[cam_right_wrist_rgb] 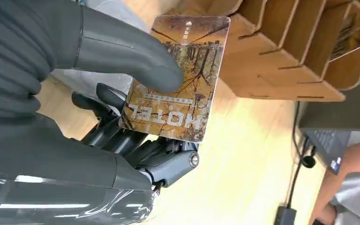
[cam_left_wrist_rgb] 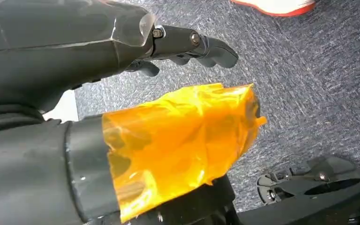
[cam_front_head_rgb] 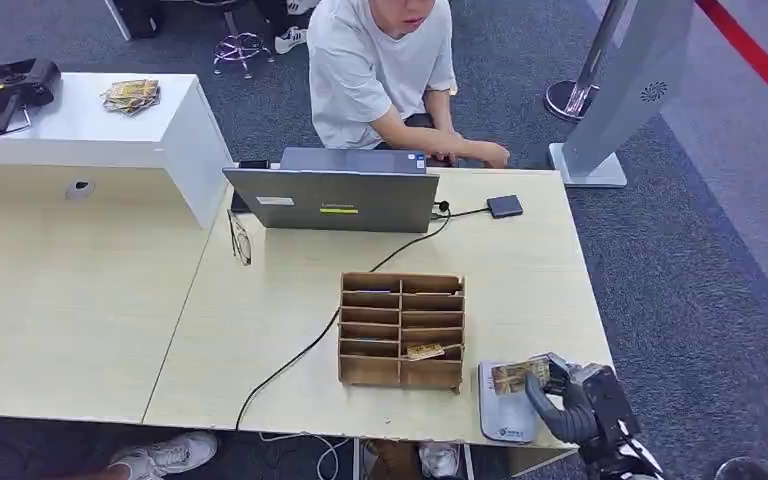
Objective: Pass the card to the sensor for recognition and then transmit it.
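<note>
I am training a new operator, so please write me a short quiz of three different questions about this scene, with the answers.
1. True or false: the right hand holds the card between thumb and fingers.
2. Over which thing is the card held? A) the laptop B) the grey reader pad C) the glasses
3. Fill in: a second card lies in a slot of the wooden ____.

Key: 1 true; 2 B; 3 organizer.
</note>
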You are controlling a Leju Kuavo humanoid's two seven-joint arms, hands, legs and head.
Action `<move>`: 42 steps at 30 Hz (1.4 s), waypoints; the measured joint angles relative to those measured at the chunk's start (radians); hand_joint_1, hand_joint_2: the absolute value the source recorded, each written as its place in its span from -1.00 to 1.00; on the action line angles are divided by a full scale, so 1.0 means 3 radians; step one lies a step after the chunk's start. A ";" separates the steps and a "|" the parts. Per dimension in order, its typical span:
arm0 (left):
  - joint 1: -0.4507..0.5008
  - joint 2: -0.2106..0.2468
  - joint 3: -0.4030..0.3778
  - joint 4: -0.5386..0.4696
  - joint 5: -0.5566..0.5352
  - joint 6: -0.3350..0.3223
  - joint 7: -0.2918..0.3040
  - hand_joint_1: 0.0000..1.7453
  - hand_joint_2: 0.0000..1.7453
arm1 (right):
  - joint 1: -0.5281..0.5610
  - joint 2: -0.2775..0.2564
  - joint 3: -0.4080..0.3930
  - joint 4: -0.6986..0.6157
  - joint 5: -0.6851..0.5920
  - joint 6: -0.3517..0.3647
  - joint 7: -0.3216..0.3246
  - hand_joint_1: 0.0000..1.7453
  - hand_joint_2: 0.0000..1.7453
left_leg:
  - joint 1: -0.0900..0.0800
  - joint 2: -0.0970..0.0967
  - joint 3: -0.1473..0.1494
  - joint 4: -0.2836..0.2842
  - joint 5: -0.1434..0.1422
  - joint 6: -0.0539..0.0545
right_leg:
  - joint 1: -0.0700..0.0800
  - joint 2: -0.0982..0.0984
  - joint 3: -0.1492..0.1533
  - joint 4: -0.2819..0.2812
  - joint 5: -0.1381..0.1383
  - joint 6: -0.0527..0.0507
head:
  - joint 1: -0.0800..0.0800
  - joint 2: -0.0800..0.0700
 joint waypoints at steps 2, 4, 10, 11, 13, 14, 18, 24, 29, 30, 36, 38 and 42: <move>0.0000 0.0000 0.0003 0.0000 0.0000 0.0000 0.0000 -1.00 -1.00 | 0.0011 -0.0031 -0.0025 -0.0006 0.0057 -0.0001 0.0013 1.00 1.00 | 0.0000 0.0000 0.0000 0.0000 0.0000 0.0000 | 0.0000 0.0000 0.0000 0.0000 0.0000 0.0000 | 0.0000 0.0000; 0.0000 -0.0001 0.0004 0.0000 0.0001 0.0000 0.0000 -1.00 -1.00 | 0.0028 -0.0084 -0.0052 -0.0019 0.0155 -0.0009 0.0043 1.00 1.00 | 0.0000 0.0000 0.0000 0.0000 -0.0001 -0.0001 | 0.0000 0.0000 0.0000 0.0000 0.0000 0.0000 | -0.0001 0.0000; 0.0000 -0.0001 0.0005 0.0000 0.0000 0.0005 0.0000 -1.00 -1.00 | 0.0068 -0.0203 -0.0105 -0.0070 0.0402 -0.0051 0.0178 1.00 1.00 | 0.0000 0.0000 0.0000 0.0000 -0.0001 -0.0001 | 0.0000 0.0000 0.0000 0.0000 0.0000 0.0000 | 0.0000 0.0000; 0.0000 -0.0001 0.0005 -0.0001 0.0000 0.0005 0.0000 -1.00 -1.00 | 0.0076 -0.0220 -0.0108 -0.0075 0.0429 -0.0065 0.0183 1.00 1.00 | 0.0000 0.0000 0.0000 0.0000 -0.0001 -0.0001 | 0.0000 0.0000 0.0000 0.0000 0.0000 0.0000 | -0.0001 0.0000; 0.0000 -0.0001 0.0005 -0.0001 0.0000 0.0005 0.0000 -1.00 -1.00 | 0.0087 -0.0242 -0.0108 -0.0089 0.0480 -0.0076 0.0205 1.00 1.00 | 0.0000 0.0000 0.0000 0.0000 -0.0001 -0.0001 | 0.0000 0.0000 0.0000 0.0000 0.0000 0.0000 | -0.0001 0.0000; 0.0000 -0.0001 0.0005 0.0000 0.0000 0.0005 0.0000 -1.00 -1.00 | 0.0092 -0.0252 -0.0108 -0.0094 0.0497 -0.0081 0.0216 1.00 1.00 | 0.0000 0.0000 0.0000 0.0000 -0.0001 -0.0001 | 0.0000 0.0000 0.0000 0.0000 0.0000 0.0000 | -0.0003 0.0000; 0.0000 -0.0001 0.0006 0.0000 0.0000 0.0005 0.0000 -1.00 -1.00 | 0.0114 -0.0287 -0.0107 -0.0117 0.0580 -0.0089 0.0236 1.00 1.00 | 0.0000 0.0000 0.0000 0.0000 -0.0001 -0.0001 | 0.0000 0.0000 0.0000 0.0000 0.0000 0.0000 | -0.0001 0.0000; 0.0000 -0.0001 0.0008 0.0000 0.0000 0.0005 0.0000 -1.00 -1.00 | 0.0144 -0.0315 -0.0091 -0.0176 0.0613 -0.0086 0.0234 1.00 1.00 | 0.0000 0.0001 0.0000 0.0000 -0.0001 -0.0001 | 0.0000 0.0000 0.0000 0.0000 0.0000 0.0000 | -0.0001 0.0000; -0.0001 -0.0003 0.0008 0.0000 0.0002 0.0005 -0.0005 -1.00 -1.00 | 0.0161 -0.0322 -0.0072 -0.0269 0.0584 -0.0060 0.0171 1.00 1.00 | 0.0000 0.0001 0.0000 0.0000 -0.0001 -0.0001 | 0.0000 0.0000 0.0000 0.0000 0.0000 0.0000 | -0.0001 0.0000; 0.0000 -0.0003 0.0008 0.0000 0.0004 0.0005 -0.0008 -1.00 -1.00 | 0.0164 -0.0322 -0.0071 -0.0289 0.0577 -0.0057 0.0163 1.00 1.00 | 0.0000 0.0001 0.0000 0.0000 -0.0001 -0.0001 | 0.0000 0.0000 0.0000 0.0000 0.0000 0.0000 | 0.0000 0.0000; 0.0000 -0.0003 0.0008 0.0000 0.0009 0.0005 -0.0010 -1.00 -1.00 | 0.0176 -0.0322 -0.0038 -0.0404 0.0545 -0.0056 0.0118 1.00 1.00 | 0.0000 0.0001 0.0000 0.0000 -0.0001 -0.0001 | 0.0000 0.0000 0.0000 0.0000 0.0000 0.0000 | -0.0001 0.0000; 0.0000 -0.0003 0.0008 0.0000 0.0009 0.0005 -0.0010 -1.00 -1.00 | 0.0176 -0.0322 -0.0022 -0.0434 0.0544 -0.0046 0.0118 1.00 1.00 | 0.0000 0.0001 0.0000 0.0000 -0.0001 -0.0001 | 0.0000 0.0000 0.0000 0.0000 0.0000 0.0000 | -0.0003 0.0000; 0.0000 -0.0003 0.0008 0.0000 0.0001 0.0003 -0.0010 -1.00 -1.00 | 0.0193 -0.0322 0.0020 -0.0482 0.0545 0.0005 0.0117 1.00 1.00 | 0.0000 0.0000 0.0000 0.0000 -0.0001 -0.0001 | 0.0000 0.0000 0.0000 0.0000 0.0000 0.0000 | 0.0000 0.0000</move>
